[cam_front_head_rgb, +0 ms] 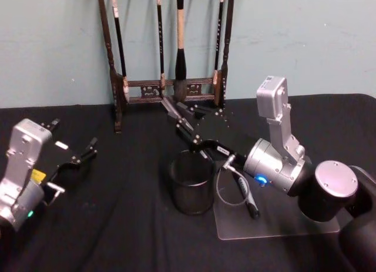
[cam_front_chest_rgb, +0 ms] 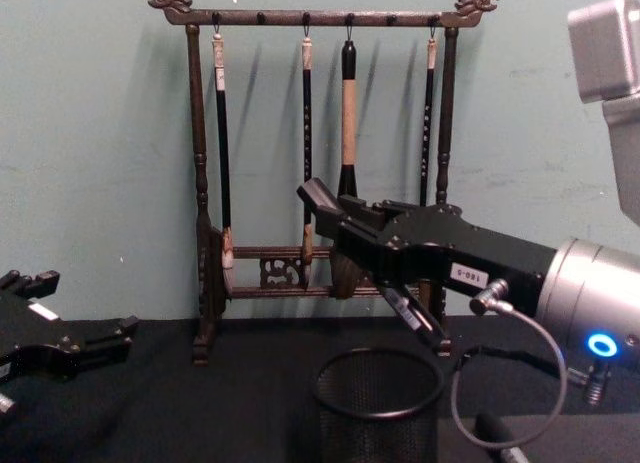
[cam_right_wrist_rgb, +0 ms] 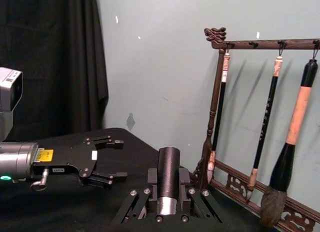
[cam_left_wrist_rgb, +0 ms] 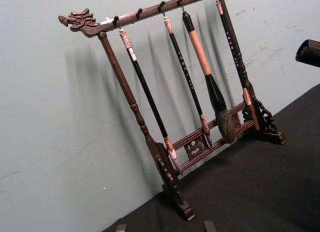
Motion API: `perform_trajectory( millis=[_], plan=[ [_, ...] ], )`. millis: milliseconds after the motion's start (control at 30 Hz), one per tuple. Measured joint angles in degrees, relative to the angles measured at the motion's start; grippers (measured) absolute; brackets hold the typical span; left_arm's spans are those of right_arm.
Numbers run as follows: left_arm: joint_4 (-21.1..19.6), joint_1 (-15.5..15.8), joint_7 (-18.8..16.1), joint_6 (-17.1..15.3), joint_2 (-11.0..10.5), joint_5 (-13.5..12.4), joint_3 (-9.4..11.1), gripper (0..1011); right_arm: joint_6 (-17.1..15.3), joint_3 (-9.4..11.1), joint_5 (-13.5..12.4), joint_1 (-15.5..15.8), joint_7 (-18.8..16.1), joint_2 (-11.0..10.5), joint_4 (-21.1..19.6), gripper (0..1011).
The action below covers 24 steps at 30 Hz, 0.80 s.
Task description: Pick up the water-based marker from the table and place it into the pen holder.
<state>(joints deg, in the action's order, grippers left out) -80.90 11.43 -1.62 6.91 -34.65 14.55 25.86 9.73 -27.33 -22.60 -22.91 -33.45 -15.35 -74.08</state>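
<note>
Right gripper [cam_front_chest_rgb: 345, 228] is pinching the marker [cam_right_wrist_rgb: 168, 167], seemingly tilted, above the holder [cam_front_chest_rgb: 378, 403]; left gripper [cam_right_wrist_rgb: 121, 159] is idling, jaws spread.

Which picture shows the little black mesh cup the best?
The head view: the whole pen holder shows, open top and wall, near the right gripper. The chest view catches its rim and upper mesh from the side, cut off at the bottom. The wrist views face the brush rack.

Lab — black-draped table [cam_front_head_rgb: 117, 237], bare wall [cam_front_head_rgb: 305, 43]
</note>
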Motion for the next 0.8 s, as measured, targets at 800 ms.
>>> perform_trajectory(
  millis=[800],
  plan=[
    [0.0, 0.0, 0.0, 0.0, 0.0, 0.0, 0.0, 1001, -0.7, -1.4, -0.7, -0.6, -0.4, 0.1, 0.5, 244]
  ],
)
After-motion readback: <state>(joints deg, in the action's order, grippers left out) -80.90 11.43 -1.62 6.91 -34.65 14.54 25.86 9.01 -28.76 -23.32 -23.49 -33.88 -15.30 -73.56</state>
